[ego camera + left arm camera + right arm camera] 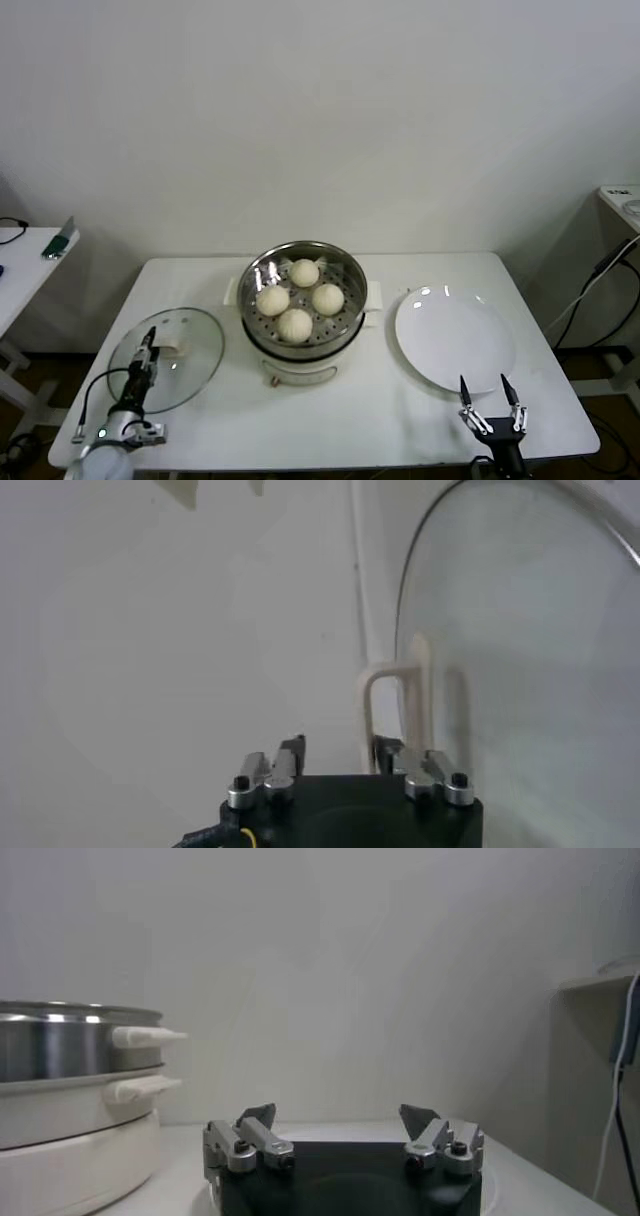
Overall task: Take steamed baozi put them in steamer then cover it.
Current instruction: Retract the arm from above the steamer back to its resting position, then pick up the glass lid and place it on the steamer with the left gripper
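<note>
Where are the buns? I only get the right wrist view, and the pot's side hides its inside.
Observer: All four buns sit inside the steamer.
Operator: Is the lid on?
Observer: No. The lid lies flat on the table, on the steamer's left.
Operator: My right gripper is open and empty. What about the left one?
Observer: The left gripper is down at the lid's handle.
</note>
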